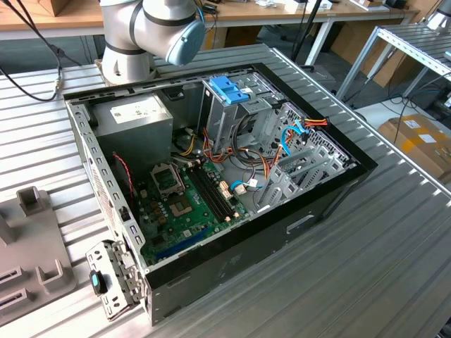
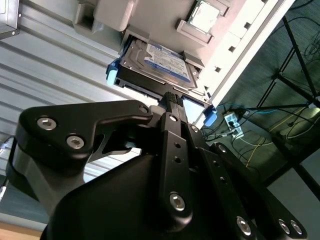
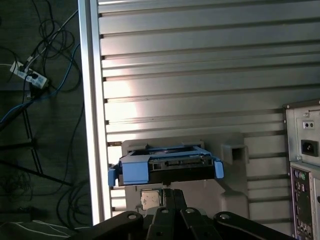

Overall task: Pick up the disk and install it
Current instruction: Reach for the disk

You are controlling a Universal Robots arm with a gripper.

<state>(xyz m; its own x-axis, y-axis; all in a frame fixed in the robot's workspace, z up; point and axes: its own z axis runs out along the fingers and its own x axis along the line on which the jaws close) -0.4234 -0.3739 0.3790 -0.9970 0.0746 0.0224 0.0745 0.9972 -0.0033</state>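
Observation:
The disk, a silver-grey hard drive with a blue-banded white label and blue side rails, lies in a grey holder on the ribbed metal table. In the first wrist view the disk shows end-on, its blue rails sticking out on both sides. My gripper hovers just short of the disk's near edge, its black fingers pressed together with nothing between them. In the first wrist view the gripper sits close in front of the disk's end, apart from it.
The open computer case lies on its side mid-table, with a metal drive cage topped by a blue latch and a grey power supply. The grey holder is at the exterior view's left. The table edge drops to floor cables.

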